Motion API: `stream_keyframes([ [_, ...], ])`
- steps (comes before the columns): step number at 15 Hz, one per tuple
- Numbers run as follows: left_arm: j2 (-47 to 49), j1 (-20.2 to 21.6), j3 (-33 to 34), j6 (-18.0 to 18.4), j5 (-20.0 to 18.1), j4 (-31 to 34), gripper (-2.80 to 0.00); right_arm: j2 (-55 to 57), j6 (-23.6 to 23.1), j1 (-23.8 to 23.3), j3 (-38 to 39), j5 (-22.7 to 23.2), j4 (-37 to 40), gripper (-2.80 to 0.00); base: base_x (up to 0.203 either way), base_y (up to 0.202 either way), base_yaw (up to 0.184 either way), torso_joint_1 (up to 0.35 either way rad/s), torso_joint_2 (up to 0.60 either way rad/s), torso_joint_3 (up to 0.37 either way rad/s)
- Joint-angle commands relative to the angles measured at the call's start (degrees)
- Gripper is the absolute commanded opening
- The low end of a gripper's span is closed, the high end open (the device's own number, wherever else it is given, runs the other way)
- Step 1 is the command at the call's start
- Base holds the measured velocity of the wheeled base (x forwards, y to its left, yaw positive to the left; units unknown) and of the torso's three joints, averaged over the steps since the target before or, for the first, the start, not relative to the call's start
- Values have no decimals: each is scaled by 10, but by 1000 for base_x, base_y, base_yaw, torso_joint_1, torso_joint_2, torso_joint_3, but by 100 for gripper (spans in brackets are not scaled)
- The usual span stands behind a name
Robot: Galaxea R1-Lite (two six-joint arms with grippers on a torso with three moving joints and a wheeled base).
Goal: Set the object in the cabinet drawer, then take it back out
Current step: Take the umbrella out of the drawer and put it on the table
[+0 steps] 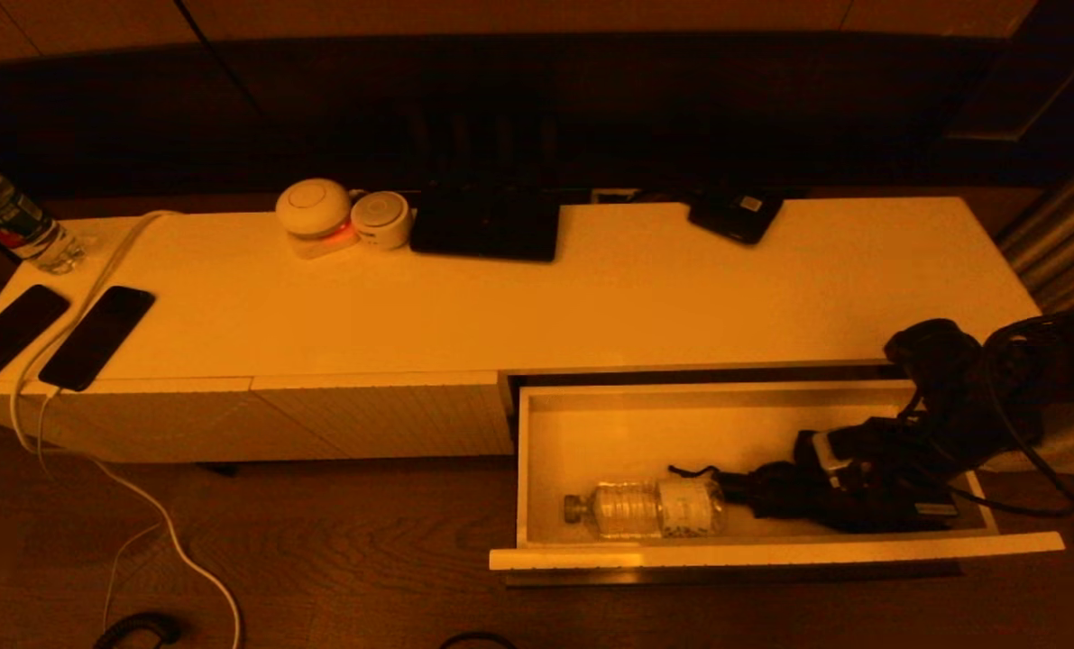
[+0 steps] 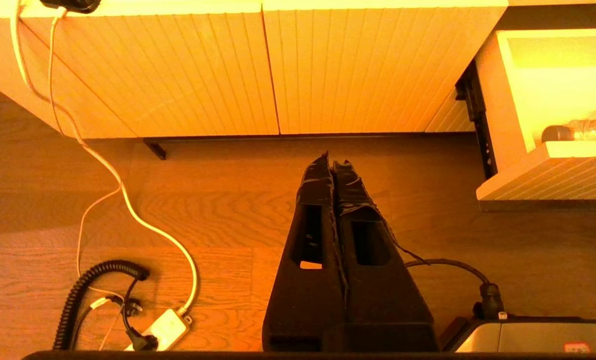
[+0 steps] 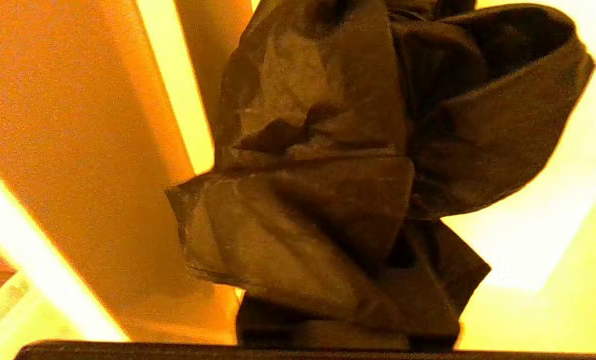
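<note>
The right gripper (image 1: pixel 825 487) is reaching down into the open drawer (image 1: pixel 771 550), right on a dark cloth bundle (image 1: pixel 735 491), maybe a folded umbrella. It is already gripping it, and the cloth is filling the right wrist view. Far to the left, the left gripper (image 2: pixel 334 162) is hanging closed over the floor. In the drawer, a bottle (image 1: pixel 645 507) is lying on its side, touching the bundle's left tip. The bundle is lying long-ways along the drawer front, so the right arm is the near one.
</note>
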Motion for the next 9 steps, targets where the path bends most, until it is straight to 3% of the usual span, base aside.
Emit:
stream_keyframes([
  [1, 0, 0, 0, 0, 0, 0, -280, -44, -4, -1, 20, 2, -8, -280, 0, 0, 0, 0, 0, 0],
  [9, 0, 0, 0, 0, 0, 0, -280, -173, 7, 2, 42, 18, -19, -280, 0, 0, 0, 0, 0, 0],
])
